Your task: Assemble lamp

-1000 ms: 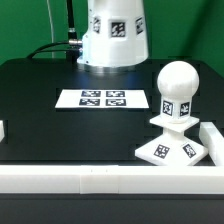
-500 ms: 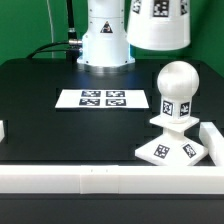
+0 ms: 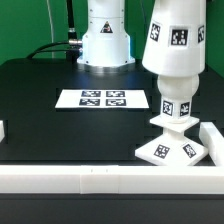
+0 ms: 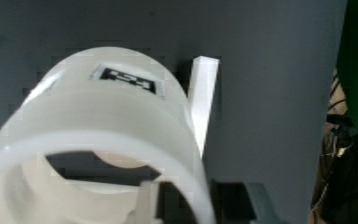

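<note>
The white cone shade (image 3: 175, 40) hangs tilted at the exterior view's right, its lower rim over the head of the bulb, which it half hides. The lower half of the head and the bulb's tagged neck (image 3: 179, 107) show below, standing upright on the flat square base (image 3: 170, 150). In the exterior view the gripper is above the picture's edge. In the wrist view the shade (image 4: 105, 110) fills the lower left of the picture and the bulb head (image 4: 115, 157) shows through its opening. My gripper (image 4: 208, 203) is shut on the shade's wall.
The marker board (image 3: 102, 98) lies mid-table. The robot's white body (image 3: 105, 35) stands at the back. A white rail (image 3: 90, 178) runs along the front, with a raised block (image 3: 212, 140) beside the base. The rail also shows in the wrist view (image 4: 206, 100).
The shade has moved from the back centre to the exterior view's right and down, so that it now covers the top of the bulb's head.
</note>
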Robot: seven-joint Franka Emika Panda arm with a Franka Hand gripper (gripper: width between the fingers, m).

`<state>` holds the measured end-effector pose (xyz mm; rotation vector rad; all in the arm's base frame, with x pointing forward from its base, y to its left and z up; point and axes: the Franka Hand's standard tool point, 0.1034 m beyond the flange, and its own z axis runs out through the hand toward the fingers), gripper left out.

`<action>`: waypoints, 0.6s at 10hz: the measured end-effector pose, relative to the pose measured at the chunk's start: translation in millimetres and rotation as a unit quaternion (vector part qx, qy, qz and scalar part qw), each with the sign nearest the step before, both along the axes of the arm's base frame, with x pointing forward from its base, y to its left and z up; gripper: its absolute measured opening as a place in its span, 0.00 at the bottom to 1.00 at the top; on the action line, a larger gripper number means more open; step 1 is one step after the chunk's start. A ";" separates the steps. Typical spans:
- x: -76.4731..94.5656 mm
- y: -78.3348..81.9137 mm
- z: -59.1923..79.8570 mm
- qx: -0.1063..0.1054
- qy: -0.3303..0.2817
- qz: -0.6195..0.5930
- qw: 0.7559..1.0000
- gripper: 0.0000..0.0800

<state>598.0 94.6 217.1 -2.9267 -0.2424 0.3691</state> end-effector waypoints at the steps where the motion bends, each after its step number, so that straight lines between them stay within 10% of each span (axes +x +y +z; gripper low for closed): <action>1: -0.3 2.0 -7.2 0.000 0.003 0.002 1.000 0.06; 6: -7.0 -3.9 -31.4 0.000 0.009 0.002 1.000 0.06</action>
